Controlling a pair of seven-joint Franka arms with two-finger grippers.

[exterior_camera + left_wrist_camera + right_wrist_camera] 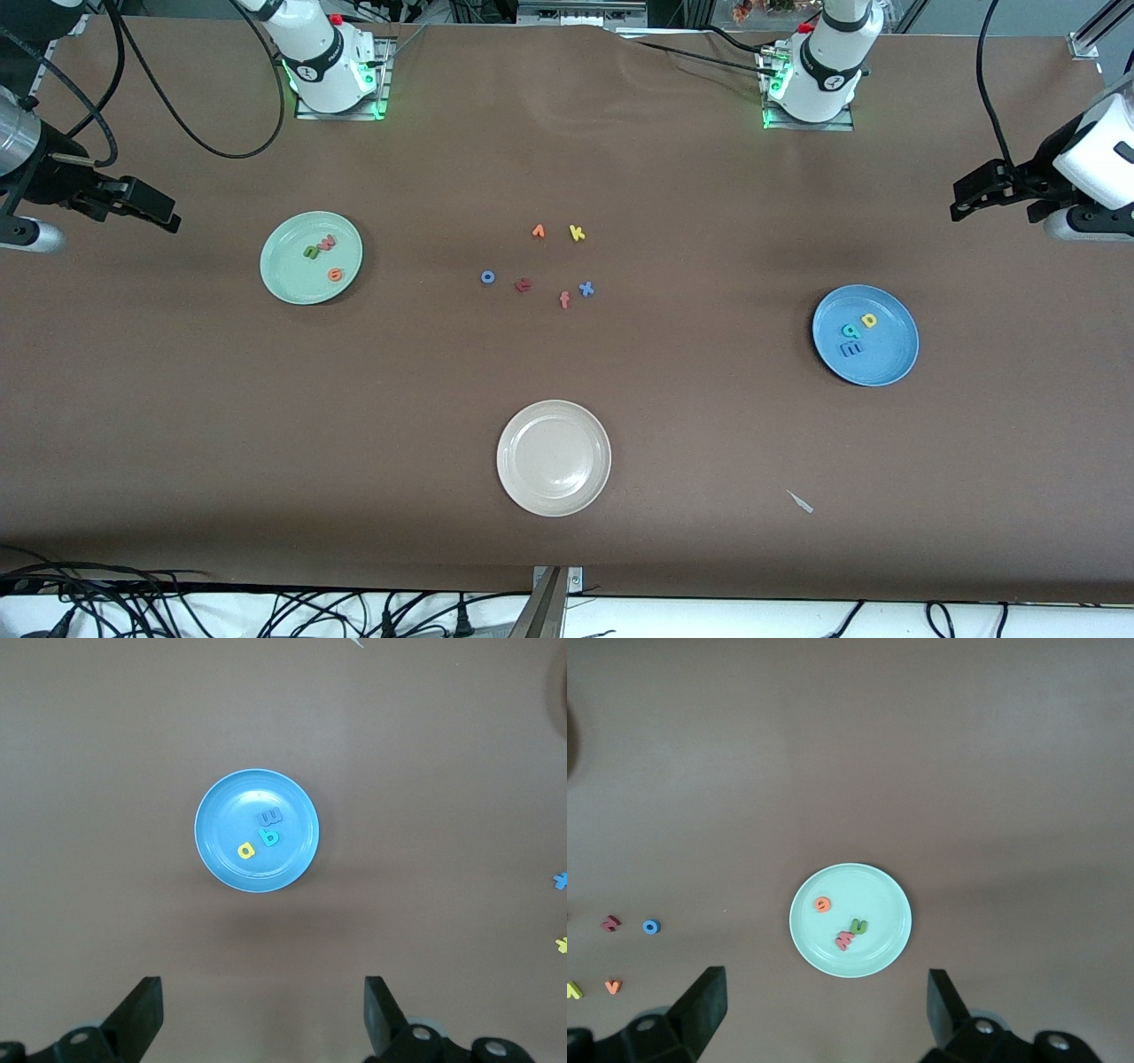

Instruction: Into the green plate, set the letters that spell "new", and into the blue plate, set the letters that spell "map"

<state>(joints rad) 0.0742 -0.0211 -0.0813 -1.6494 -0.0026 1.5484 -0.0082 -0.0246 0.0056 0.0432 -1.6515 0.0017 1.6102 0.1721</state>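
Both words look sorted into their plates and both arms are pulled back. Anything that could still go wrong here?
Little remains. The pinkish-red foam "w" and green foam "n" touch in the pale mint-green plate, so a recheck might misread them. The blue foam "m" sits well inside the round blue plate's rim.

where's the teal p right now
The teal p lies in the blue plate toward the left arm's end of the table, between the yellow a and the blue m.
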